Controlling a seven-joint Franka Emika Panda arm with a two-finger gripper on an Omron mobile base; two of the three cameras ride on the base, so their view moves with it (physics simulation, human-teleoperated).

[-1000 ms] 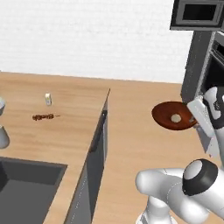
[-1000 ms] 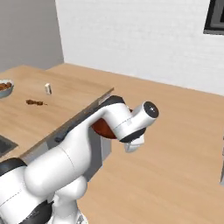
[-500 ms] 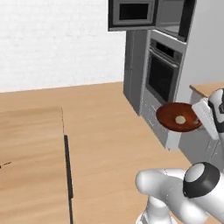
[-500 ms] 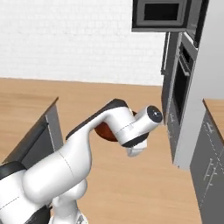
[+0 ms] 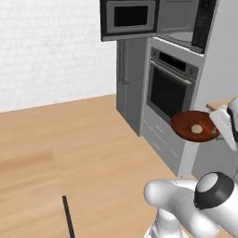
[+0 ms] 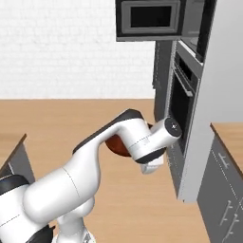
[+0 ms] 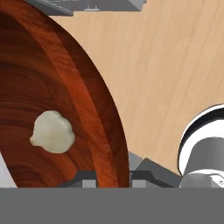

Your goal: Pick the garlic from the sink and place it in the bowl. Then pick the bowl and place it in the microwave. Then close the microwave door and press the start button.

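Spillage is the main risk here, in my judgement: the bowl (image 5: 195, 126) hangs in the air by one edge, so any tilt or jolt of the arm could roll the garlic (image 5: 197, 128) over the low rim, or let the bowl pivot in the grip and slip. A second hazard is collision. The microwave (image 5: 179, 22) sits high, above the oven (image 5: 169, 88), so the bowl must rise a good way, and it could strike the oven front or the lower lip of the cavity. The microwave door (image 5: 128, 19) stands swung out to the left, and a wide approach could clip it too.

In the hand view the gripper (image 7: 113, 178) has its jaws closed down on the rim of the bowl, one finger (image 7: 89, 178) inside the wall and the other outside it. The bowl extends away from the fingers and the garlic lies on its floor, near the centre, a little way inward from the pinched rim. In the left base view the bowl is level, in front of the drawers below the oven and well beneath the microwave cavity.
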